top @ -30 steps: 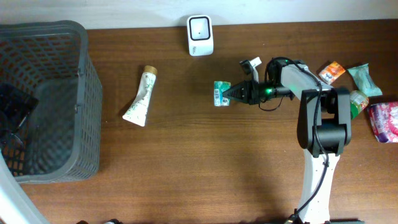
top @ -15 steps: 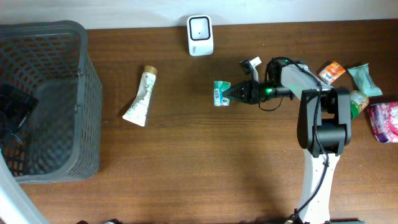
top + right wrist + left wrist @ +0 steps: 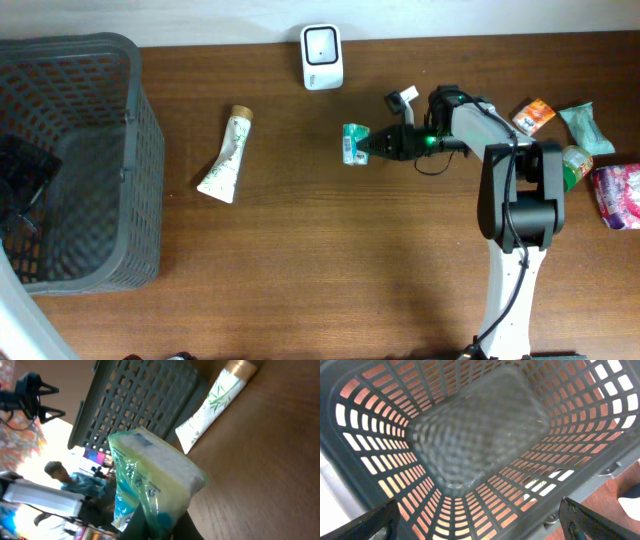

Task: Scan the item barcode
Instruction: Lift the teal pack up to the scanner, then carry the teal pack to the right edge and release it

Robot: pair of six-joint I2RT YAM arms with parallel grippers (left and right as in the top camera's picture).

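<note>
Hanging just right of centre in the overhead view, the green-and-white packet (image 3: 353, 145) is clamped at one end by the right gripper (image 3: 373, 147), whose jaws are clenched on its crimped edge; the right wrist view shows the packet (image 3: 150, 477) jutting out of the dark fingers (image 3: 131, 529), with printed text on its film but no barcode that I can make out. It looks lifted off the brown table (image 3: 330, 270) rather than lying on it, though the overhead view alone does not settle that. Above it and a little to the left, near the top edge, stands the white scanner (image 3: 322, 43), its dark window facing up, well apart from the packet. I judge the step in hand to be the carry toward the scanner: the item is picked up but not yet presented. The next move calls for bringing the packet over that window and turning the wrist so the barcode side faces it, without loosening the pinch. Further left lies a white tube (image 3: 226, 155) with a tan cap, and at the far left sits the grey basket (image 3: 145, 150). The left gripper (image 3: 480, 527) hangs over the basket's inside with its jaws spread wide and nothing between them. A cluster of other packets (image 3: 583, 125) waits at the right edge.
</note>
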